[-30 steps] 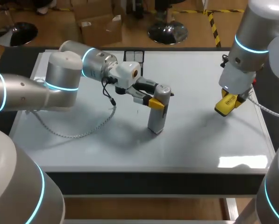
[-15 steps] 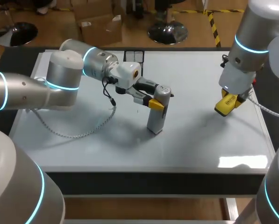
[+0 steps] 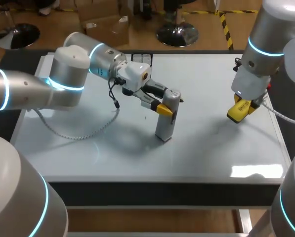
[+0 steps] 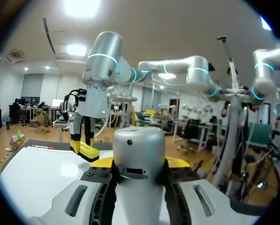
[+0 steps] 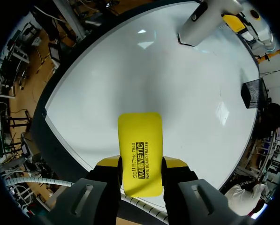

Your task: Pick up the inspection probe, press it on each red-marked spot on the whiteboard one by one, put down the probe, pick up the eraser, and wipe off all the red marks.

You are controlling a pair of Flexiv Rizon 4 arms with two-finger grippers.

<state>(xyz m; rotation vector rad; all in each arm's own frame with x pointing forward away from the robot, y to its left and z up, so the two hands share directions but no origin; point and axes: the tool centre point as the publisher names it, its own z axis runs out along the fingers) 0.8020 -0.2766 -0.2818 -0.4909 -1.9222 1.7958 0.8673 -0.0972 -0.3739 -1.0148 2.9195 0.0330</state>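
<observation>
Silver, dome-topped inspection probe (image 3: 164,126) stands upright at frame centre, left gripper (image 3: 164,108) clamped around it; right gripper (image 3: 242,106) pinches the yellow eraser (image 5: 140,145).

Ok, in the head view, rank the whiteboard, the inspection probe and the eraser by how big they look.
1. whiteboard, by far the largest.
2. inspection probe, held in the left claw.
3. eraser, smallest; the right claw hides part of it, so its full extent is unsure.

silver-grey cylindrical probe (image 3: 164,126): upright, base on the whiteboard (image 3: 211,148) near its middle, clamped in the left gripper (image 3: 163,106). yellow flat eraser (image 5: 140,136): above the whiteboard's right part, clamped in the right gripper (image 5: 140,165).
</observation>
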